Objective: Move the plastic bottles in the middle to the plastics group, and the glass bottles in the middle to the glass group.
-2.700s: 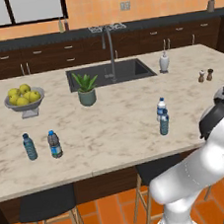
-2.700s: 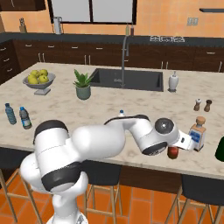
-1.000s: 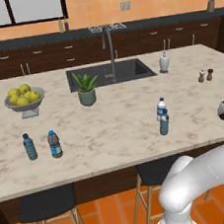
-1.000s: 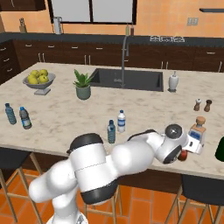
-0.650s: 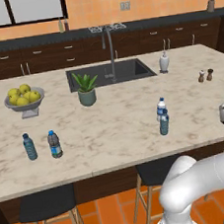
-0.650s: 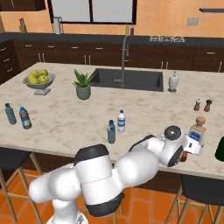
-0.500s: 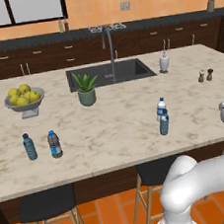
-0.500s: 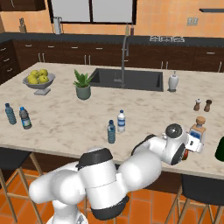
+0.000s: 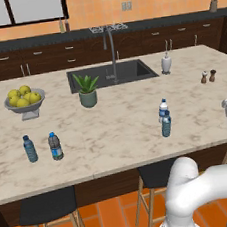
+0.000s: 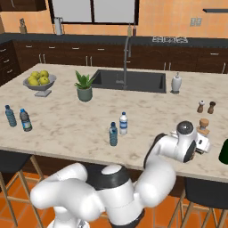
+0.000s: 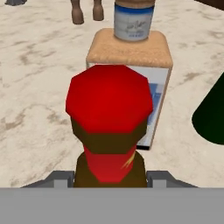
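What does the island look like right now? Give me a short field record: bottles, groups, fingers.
held item: brown glass bottle with red top, between the fingers
glass group: pale bottle with tan top, just beyond the held bottle
middle of counter: two clear water bottles, close together, upright
plastics group: teal bottle and dark grey bottle, side by side near the left end
nearby: salt and pepper shakers; dark green object
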### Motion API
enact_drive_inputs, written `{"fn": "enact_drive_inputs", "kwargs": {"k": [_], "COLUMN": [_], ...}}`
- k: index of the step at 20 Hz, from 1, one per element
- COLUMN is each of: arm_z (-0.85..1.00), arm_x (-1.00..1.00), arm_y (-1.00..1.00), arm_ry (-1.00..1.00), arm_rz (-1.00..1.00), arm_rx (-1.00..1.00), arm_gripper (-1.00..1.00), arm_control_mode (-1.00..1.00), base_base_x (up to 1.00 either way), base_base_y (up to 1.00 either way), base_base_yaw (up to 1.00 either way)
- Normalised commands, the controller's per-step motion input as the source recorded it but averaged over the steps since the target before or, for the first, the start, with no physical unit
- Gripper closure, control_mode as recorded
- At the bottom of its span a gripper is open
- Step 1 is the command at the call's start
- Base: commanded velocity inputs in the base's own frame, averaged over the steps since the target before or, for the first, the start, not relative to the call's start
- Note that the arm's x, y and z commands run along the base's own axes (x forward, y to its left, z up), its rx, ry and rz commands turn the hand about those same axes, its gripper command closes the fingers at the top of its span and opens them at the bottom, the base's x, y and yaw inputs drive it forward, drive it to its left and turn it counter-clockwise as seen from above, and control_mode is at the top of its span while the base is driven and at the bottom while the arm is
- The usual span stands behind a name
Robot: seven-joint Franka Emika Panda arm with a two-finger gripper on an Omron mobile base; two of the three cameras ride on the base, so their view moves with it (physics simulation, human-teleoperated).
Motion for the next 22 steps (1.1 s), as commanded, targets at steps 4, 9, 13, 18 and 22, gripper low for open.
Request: {"fn": "enact_drive_inputs", "kwargs": {"k": [4,9,13,18,22], "arm_z": [-0.43,-0.13,-0.02,-0.04,0.0], "arm_x": [0.0,-0.06,-0.06,-0.01,0.0], "arm_y": [-0.04,0.0,0.0,0.0,0.0], "arm_ry": [0.0,-0.01,0.0,0.0,0.0], "arm_rz": [0.0,0.0,0.0,0.0,0.0], "arm_rx": [0.07,0.01,0.0,0.0,0.0], "arm_gripper": [1.0,1.0,1.0,-1.0,-1.0], "arm_control_mode": [-1.0,-1.0,-1.0,-1.0,-1.0], "base_base_x": [0.0,0.0,0.0,0.0,0.0], "base_base_y": [0.0,0.0,0.0,0.0,0.0], "base_base_yaw": [0.0,0.0,0.0,0.0,0.0]}}
